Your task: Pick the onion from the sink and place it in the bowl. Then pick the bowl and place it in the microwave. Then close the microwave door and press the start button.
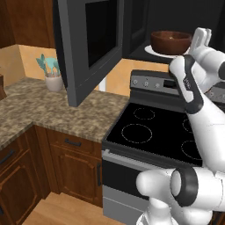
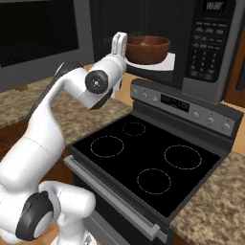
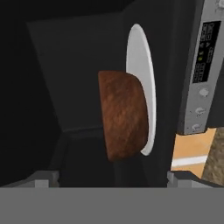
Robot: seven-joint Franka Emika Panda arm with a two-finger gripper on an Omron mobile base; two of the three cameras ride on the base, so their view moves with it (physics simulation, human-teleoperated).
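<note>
Round reddish-brown wooden bowl (image 2: 148, 49) upright on white round turntable plate (image 2: 165, 62) inside black over-range microwave (image 2: 210, 48) | bowl contents hidden | gripper (image 2: 119, 43) released, beside bowl | dark-windowed microwave door (image 1: 90, 44) open

Reddish-brown bowl (image 2: 147, 49) on white turntable plate (image 3: 142, 57); speckled brown granite counter (image 1: 52, 110).

Bowl (image 1: 170, 42), reddish-brown, sits on white turntable plate (image 1: 151, 51) inside the microwave (image 1: 176, 22) cavity, upper right. Microwave door (image 1: 90, 46) swung wide open to the left, hanging over the speckled stone counter (image 1: 66, 112). Gripper (image 1: 200, 38) just right of the bowl, apart from it. Black stove (image 1: 154, 132) below, four ring burners. White potted plant (image 1: 54, 82) far left on counter. Wooden cabinets (image 1: 72, 169) beneath.
</note>
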